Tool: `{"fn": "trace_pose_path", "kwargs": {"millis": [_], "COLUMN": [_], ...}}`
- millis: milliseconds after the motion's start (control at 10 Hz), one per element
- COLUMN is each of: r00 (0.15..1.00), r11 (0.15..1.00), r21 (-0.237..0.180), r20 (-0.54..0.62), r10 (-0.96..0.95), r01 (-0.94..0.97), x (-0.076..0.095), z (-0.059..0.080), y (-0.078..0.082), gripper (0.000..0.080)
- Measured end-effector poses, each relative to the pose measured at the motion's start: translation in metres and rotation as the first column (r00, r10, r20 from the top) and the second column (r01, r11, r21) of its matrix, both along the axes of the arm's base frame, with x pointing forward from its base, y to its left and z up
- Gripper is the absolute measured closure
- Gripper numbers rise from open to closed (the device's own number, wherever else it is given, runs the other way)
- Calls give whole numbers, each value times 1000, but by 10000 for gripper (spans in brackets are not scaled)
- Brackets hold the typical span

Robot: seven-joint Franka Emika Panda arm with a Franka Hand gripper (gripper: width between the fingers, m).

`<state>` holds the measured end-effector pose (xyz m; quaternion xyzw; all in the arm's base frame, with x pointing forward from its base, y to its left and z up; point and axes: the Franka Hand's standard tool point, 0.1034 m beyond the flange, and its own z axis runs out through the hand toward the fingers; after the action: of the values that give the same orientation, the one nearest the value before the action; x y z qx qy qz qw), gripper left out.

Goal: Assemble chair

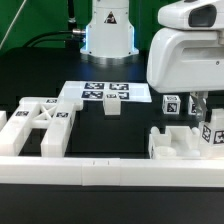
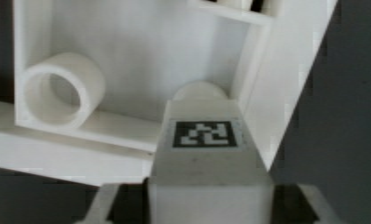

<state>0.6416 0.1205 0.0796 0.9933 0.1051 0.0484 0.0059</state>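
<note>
In the wrist view a chunky white block with a square tag on its face stands between my gripper's fingers. The dark pads lie against both its sides, so the gripper is shut on it. Behind it lies a white chair part with a round ring. In the exterior view my gripper reaches down at the right onto that tagged block, beside notched white parts. The X-braced frame lies at the left. A small tagged cube stands behind the gripper.
The marker board lies flat at mid-table, with a small white block at its front edge. A long low white border rail runs along the front. The robot's base stands at the back.
</note>
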Motion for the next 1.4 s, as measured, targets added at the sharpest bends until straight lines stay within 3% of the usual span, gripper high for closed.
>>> {"fn": "trace_pose_path", "kwargs": {"millis": [300,600,900,1400], "r00": [996,907,696,396], "r11": [995,905,692,389], "r21": [12,48,76,92], "r20": [-1,-12,-34,-68], "r10": [-95,-422,-718,-916], "r01": [95,422,718,917], "x": [0,0,-1,0], "z": [0,0,0,1], "y": [0,0,1,1], "gripper": [515,515,515,515]}}
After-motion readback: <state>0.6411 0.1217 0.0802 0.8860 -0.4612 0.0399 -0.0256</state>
